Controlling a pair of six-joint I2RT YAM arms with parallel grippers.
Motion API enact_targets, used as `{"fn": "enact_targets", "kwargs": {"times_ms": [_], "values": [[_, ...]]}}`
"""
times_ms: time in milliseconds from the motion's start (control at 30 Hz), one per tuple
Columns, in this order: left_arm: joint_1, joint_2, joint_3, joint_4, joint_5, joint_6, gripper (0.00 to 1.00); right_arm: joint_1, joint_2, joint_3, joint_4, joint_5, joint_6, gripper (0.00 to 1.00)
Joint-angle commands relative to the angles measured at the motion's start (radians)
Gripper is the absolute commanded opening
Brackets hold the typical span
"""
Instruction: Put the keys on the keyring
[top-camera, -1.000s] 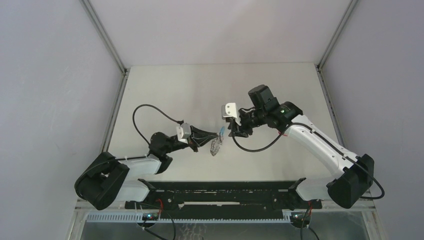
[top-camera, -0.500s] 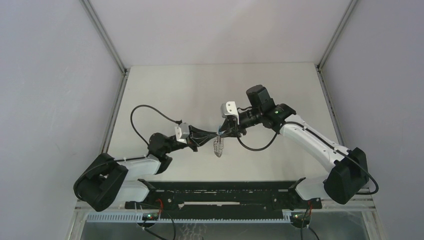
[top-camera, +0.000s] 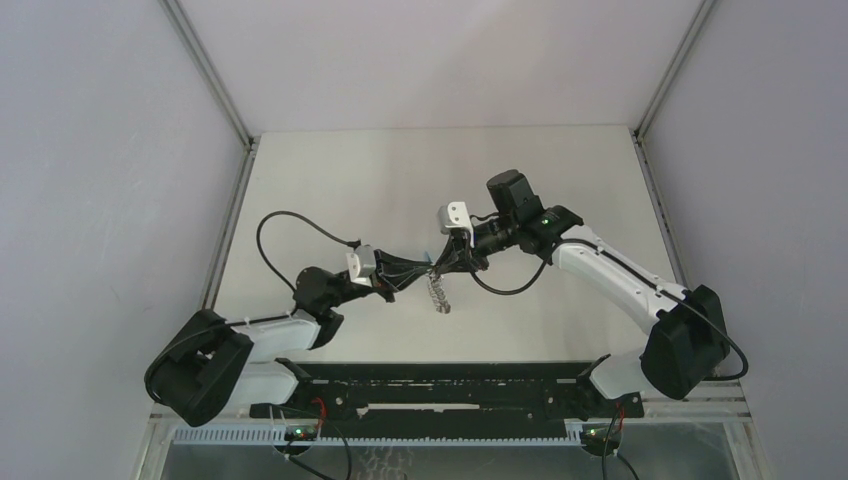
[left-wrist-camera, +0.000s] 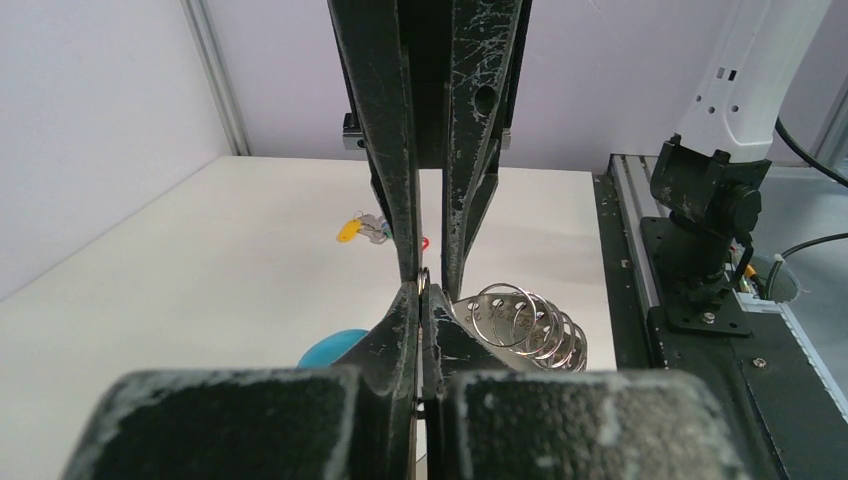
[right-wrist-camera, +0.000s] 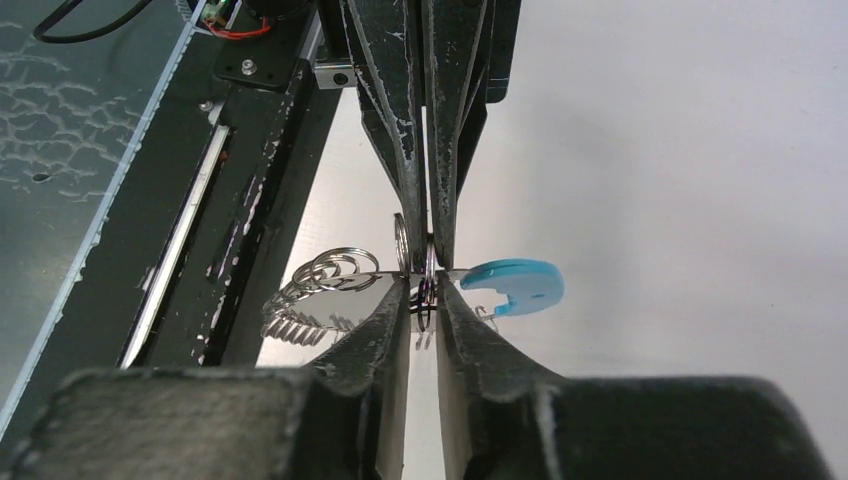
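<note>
Keyring (left-wrist-camera: 520, 320), a flat metal strip with separate rings along its edge, hangs mid-air between the arms, left gripper (left-wrist-camera: 420, 300) clamped on one ring, right gripper (right-wrist-camera: 424, 300) narrow, not quite touching another; likely light and slippery, so best pinched flat across a single ring.

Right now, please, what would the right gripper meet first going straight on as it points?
Probably the keyring ring between its tips, then almost at once the left gripper, which faces it tip to tip and pinches that ring.

The right end effector (right-wrist-camera: 424, 297) has closed in on the keyring (top-camera: 438, 294), its jaws narrowing.
</note>
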Motion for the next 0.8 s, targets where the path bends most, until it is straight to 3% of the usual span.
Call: {"fn": "enact_targets", "kwargs": {"times_ms": [0,67,233,467,767], "values": [[-0.001,-0.028,-0.013,0.085,-0.02,-0.013,0.0,-0.003,-0.008,-0.003,0.023,-0.03,0.007,0.09],[-0.001,-0.021,-0.011,0.085,-0.016,-0.013,0.0,-0.002,-0.014,-0.003,0.024,-0.027,0.01,0.01],[-0.002,0.006,-0.018,0.084,-0.011,-0.008,0.03,-0.002,-0.049,-0.002,0.02,0.026,0.021,0.0],[0.001,0.012,-0.025,0.081,-0.015,0.009,0.26,0.016,-0.034,0.108,-0.187,0.147,-0.054,0.0],[0.001,-0.074,0.038,-0.208,0.008,0.13,0.31,0.136,0.105,0.35,-0.504,0.423,-0.125,0.0]]}}
